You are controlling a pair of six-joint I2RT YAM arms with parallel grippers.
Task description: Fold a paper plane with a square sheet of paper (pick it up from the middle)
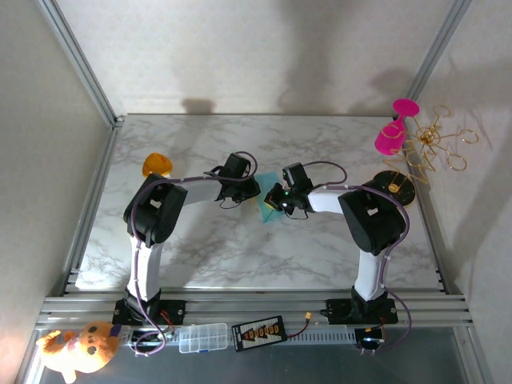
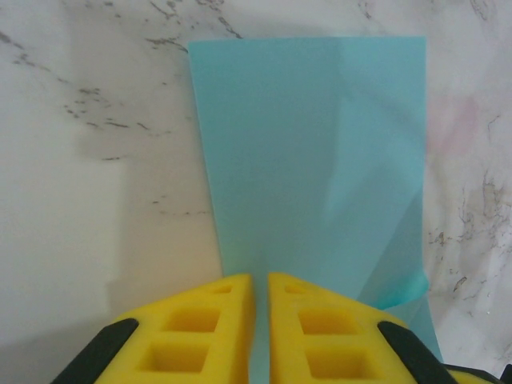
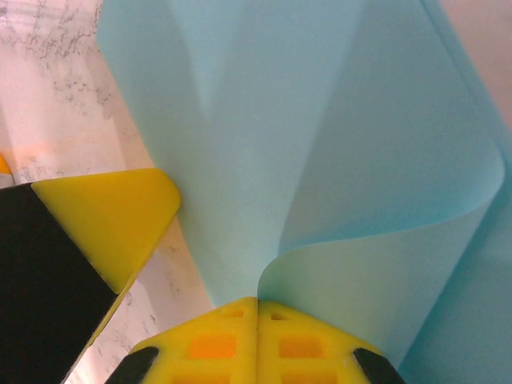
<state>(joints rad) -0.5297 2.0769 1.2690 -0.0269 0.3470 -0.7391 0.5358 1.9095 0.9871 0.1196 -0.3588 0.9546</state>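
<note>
The right hand [image 3: 257, 302] is closed tight on the blue sheet of paper [image 3: 240, 120], which curls up from its fingers. The left hand [image 2: 261, 278], fingers almost together, sits over the sheet's near edge on the marble table [image 2: 96, 160]; whether it grips the sheet is unclear.

Rise from the bottom edge of the top view, bend at the elbows and meet near frame centre, left gripper [image 1: 255, 191] facing right gripper [image 1: 277, 200], almost tip to tip. The right gripper pinches the square sheet of paper [image 2: 312, 160] at bottom centre of its wrist view, yellow fingers [image 3: 220, 340] pressed nearly together.
</note>
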